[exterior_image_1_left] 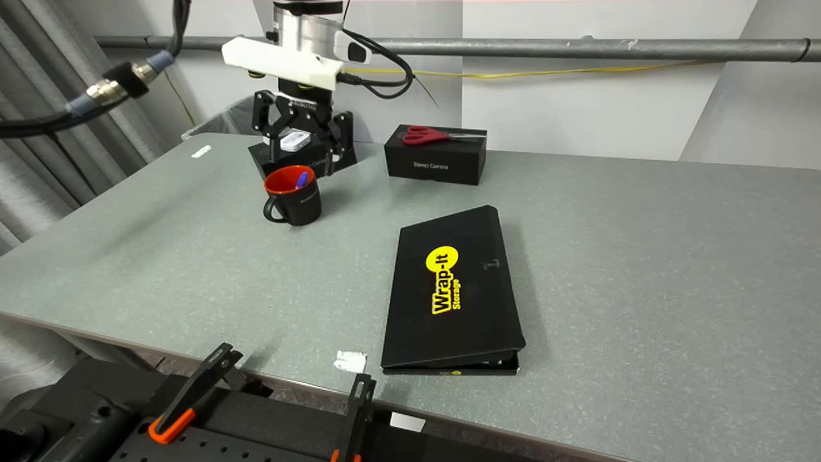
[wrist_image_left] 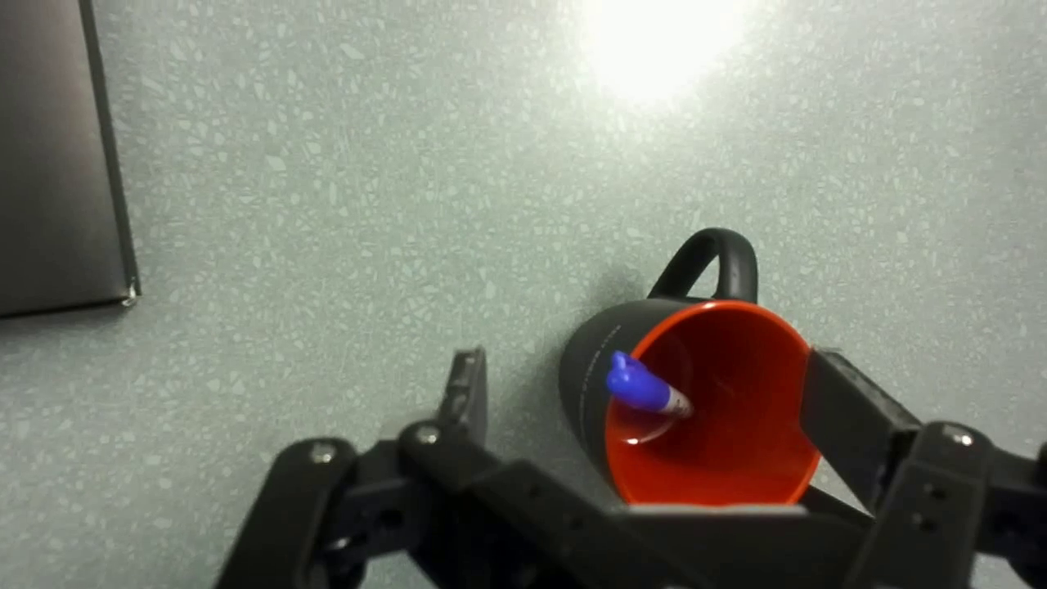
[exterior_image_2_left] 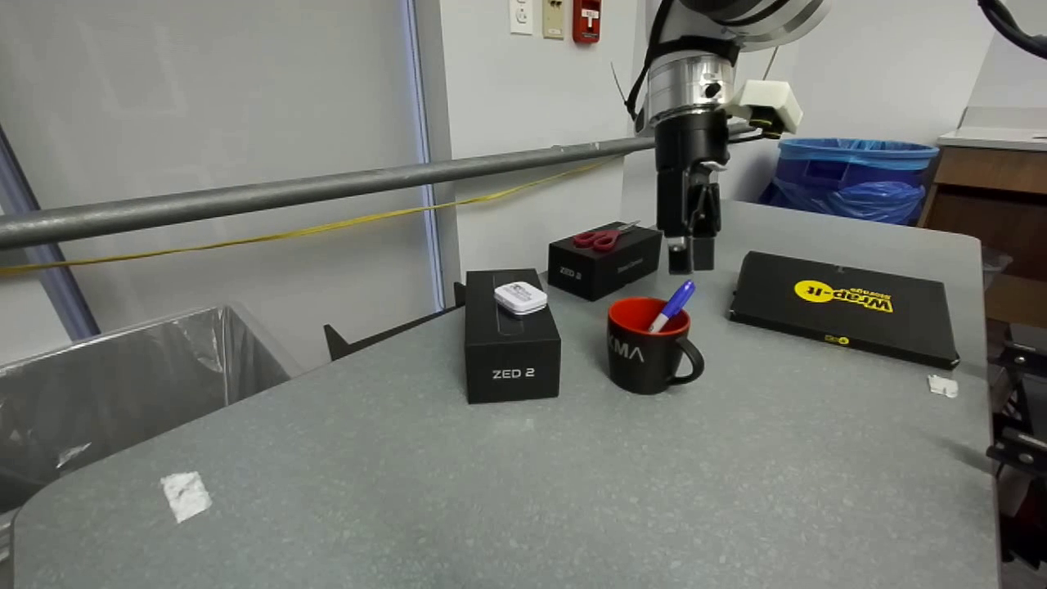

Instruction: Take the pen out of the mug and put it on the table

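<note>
— Black two-finger gripper, quick: state?

— Fingers spread well apart. I've got it hanging, pointing down, over the large matte grey-green tabletop, near the small black mug with the red inside.

— Pen?

— Short blue pen with a white end: in the mug, tilted, blue part up past the rim.

— What's in the way around it?

— Black box marked "ZED 2", just beside the mug, strip of tabletop between, small white rounded-corner case on top. Another long black box near the white wall, red-handled scissors with metal blades lying on it. Flat black folder with yellow "Wrap-It Storage" print, well apart from the mug in both exterior views.

— Anything past the edge?

— Clear plastic-lined bin, and a round grey metal pipe running along the wall.

— Textures, go.

— Tabletop: pale flecks all over, from my wrist view. Mug: dull black outside, shiny red inside, curved handle. Boxes: smooth, square-cornered. Torn white scrap near the folder, rough-edged.
</note>
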You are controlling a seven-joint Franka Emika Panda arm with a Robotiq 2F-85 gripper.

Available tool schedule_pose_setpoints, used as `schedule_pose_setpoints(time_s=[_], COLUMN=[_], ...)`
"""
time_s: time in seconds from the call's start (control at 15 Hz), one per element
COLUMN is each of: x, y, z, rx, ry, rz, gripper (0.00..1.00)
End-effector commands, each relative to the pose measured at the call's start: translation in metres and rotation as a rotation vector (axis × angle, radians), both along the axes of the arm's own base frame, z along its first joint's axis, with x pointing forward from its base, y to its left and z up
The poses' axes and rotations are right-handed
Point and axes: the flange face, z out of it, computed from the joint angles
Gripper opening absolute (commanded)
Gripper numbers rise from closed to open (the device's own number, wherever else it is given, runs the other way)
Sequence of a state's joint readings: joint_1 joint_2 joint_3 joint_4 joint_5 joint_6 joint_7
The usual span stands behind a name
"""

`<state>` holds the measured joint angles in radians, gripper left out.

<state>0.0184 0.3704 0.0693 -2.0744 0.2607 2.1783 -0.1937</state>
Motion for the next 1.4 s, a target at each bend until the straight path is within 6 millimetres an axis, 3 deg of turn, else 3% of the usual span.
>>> schedule_pose_setpoints(time_s=[0.0,0.2,0.27,0.33,0.93,1.13,1.33], x=[0.001,0.0,0.001,0.001,0.0,0.0,-0.006], y=[0.005,0.006,0.006,0.006,0.006,0.005,0.008], z=[-0.012,-0.02,-0.021,-0.022,-0.022,-0.019,-0.001], rx=[0.005,0.007,0.009,0.012,0.013,0.01,-0.003], ry=[0.024,0.038,0.036,0.038,0.041,0.035,0.02], rz=[0.008,0.007,0.005,0.004,0.007,0.01,0.024], gripper=[1.0,1.0,0.91,0.74,0.01,0.0,0.0])
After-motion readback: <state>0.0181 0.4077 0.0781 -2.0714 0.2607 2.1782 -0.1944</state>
